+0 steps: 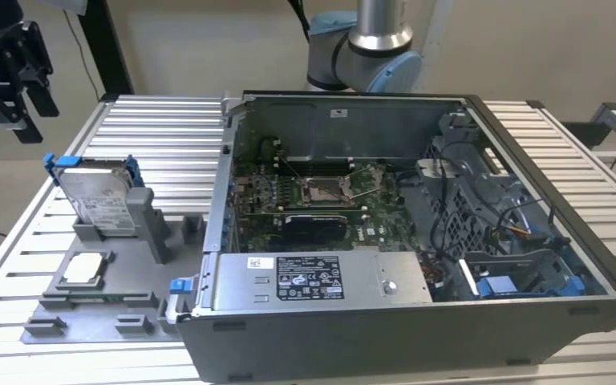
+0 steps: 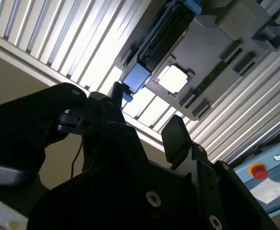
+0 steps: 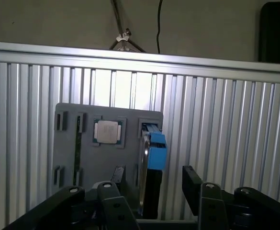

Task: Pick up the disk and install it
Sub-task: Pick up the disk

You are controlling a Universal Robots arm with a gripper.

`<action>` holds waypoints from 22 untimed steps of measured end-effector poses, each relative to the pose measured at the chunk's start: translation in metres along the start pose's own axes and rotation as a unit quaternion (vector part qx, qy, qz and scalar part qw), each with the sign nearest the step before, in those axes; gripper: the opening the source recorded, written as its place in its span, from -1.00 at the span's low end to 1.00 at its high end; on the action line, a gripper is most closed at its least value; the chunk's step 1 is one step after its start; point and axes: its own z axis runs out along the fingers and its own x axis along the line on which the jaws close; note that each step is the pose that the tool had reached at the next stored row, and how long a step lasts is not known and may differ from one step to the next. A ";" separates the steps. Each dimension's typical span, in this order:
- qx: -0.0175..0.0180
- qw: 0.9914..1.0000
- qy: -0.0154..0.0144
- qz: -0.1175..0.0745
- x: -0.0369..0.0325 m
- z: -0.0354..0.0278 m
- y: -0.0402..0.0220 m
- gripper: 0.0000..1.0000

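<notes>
Gripper (image 1: 32,112) is spread wide and empty, with the disk (image 1: 99,196) on edge well below it. If it drops off-centre, I reckon a finger clips the blue frame and tips it.

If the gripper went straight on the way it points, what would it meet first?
Probably the disk. In the first wrist view its blue-framed edge lies in line between the fingers of the open gripper, standing upright in the grey holder. Depth is unclear, but the way there looks free.
</notes>
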 end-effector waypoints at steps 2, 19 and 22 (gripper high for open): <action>0.000 1.000 0.000 0.000 0.0001 0.0033 -0.0001 1.00; 0.000 1.000 0.000 0.008 0.0012 0.0341 -0.0046 1.00; 0.000 1.000 0.000 0.010 0.0012 0.0396 -0.0047 1.00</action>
